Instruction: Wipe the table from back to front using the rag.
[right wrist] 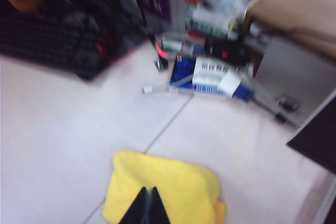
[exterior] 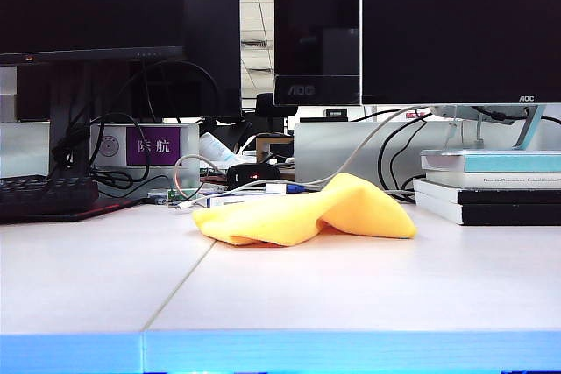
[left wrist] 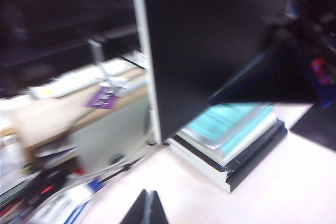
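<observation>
Hanging closed and empty high up and short of the rag (right wrist: 163, 187), the right end effector (right wrist: 149, 206) risks merely bunching it; the left end effector (left wrist: 146, 209), closed and empty, hovers well away from the books (left wrist: 231, 137). Cables (right wrist: 262, 100) beyond could snag.

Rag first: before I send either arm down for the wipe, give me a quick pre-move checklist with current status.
1. The rag lies bunched at the back of the table: ok.
2. Rag held: not ok, neither claw is on it.
3. Right claw is shut, high up and short of the rag: not ok for grasping.
4. Left claw is shut, well away from the stack of books and the rag: ok.
5. Table in front of the rag is bare: ok.
6. Cables lie close behind the rag: cannot tell if touching.
</observation>
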Robot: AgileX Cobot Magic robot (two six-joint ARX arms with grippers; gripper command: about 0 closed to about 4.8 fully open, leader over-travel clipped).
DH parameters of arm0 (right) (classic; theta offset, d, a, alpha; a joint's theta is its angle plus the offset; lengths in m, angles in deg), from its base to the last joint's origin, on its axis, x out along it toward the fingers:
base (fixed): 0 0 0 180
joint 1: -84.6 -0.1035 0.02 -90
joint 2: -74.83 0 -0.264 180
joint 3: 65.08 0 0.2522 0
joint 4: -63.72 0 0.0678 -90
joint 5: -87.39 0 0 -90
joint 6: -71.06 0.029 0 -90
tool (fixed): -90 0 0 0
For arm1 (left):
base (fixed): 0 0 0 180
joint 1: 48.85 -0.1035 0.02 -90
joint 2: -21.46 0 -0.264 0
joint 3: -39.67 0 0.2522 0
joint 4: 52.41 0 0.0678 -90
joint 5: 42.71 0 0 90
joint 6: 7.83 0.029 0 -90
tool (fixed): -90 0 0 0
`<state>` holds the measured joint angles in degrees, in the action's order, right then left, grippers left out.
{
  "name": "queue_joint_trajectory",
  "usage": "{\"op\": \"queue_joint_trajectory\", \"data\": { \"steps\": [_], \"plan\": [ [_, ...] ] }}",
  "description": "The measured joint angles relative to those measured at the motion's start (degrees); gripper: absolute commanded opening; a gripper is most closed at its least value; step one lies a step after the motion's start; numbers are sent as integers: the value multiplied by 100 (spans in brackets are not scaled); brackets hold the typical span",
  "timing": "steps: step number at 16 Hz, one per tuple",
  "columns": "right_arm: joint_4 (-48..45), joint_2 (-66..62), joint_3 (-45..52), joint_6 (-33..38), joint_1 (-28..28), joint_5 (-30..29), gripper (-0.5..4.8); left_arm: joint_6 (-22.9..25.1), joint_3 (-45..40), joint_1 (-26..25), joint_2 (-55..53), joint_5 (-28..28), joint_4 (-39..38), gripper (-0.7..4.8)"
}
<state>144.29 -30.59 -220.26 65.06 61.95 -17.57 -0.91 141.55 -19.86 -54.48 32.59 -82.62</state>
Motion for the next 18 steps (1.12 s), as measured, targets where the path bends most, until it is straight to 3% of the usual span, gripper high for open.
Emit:
{"op": "queue_joint_trajectory", "data": {
  "steps": [7, 10, 14, 15, 18],
  "plan": [
    [422, 1250, 2, 9, -11, 79, -5, -254, -2, 7, 2776, 439, -2623, -6],
    [691, 1628, 0, 7, -11, 439, -5, -308, -638, 7, 4186, 938, -3676, -6],
    [1156, 1668, 11, 7, -11, 450, -6, -898, -2282, 9, 5805, 955, -3781, -6],
    [1272, 1690, 28, 7, -11, 470, -6, -1016, -3023, 9, 6450, 960, -3637, -6],
    [1281, 1858, 22, 7, -57, 483, -6, -1137, -5143, 9, 7549, 1119, -2192, -6]
  ]
}}
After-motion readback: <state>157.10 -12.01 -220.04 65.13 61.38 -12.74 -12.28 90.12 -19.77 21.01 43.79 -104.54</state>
